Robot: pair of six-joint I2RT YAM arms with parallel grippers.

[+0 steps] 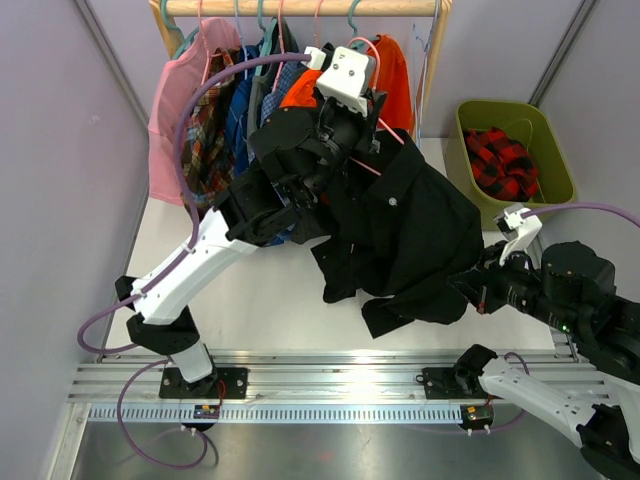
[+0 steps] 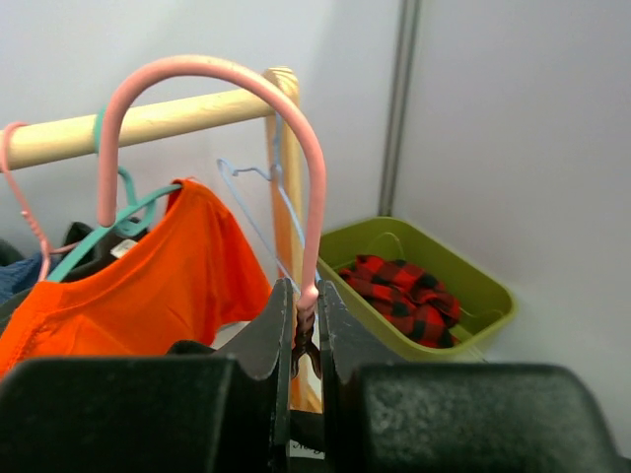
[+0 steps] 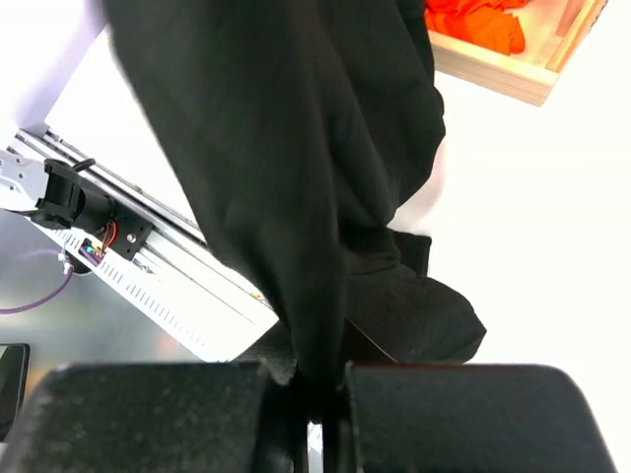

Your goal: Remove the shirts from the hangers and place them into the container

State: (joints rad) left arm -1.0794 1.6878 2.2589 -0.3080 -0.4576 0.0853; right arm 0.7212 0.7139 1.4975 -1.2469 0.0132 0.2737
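My left gripper [image 1: 360, 125] [image 2: 306, 315] is raised in front of the rail and shut on the neck of a pink hanger [image 2: 197, 67]. A black shirt [image 1: 400, 230] [image 3: 286, 148] droops from that hanger down onto the table. At the shirt's lower right edge, my right gripper [image 1: 470, 285] [image 3: 315, 384] is shut on a fold of the black cloth. The olive-green container [image 1: 555, 140] [image 2: 473, 276] stands at the back right with a red-and-black plaid shirt [image 1: 505, 160] [image 2: 399, 296] inside it.
A wooden rail [image 1: 300, 7] [image 2: 148, 123] at the back carries pink [image 1: 180, 100], plaid, blue checked, dark and orange shirts [image 1: 395, 70] [image 2: 148, 286] on hangers, plus an empty pale blue hanger [image 2: 261, 207]. A light wooden frame [image 3: 503, 79] lies on the table. Grey walls close both sides.
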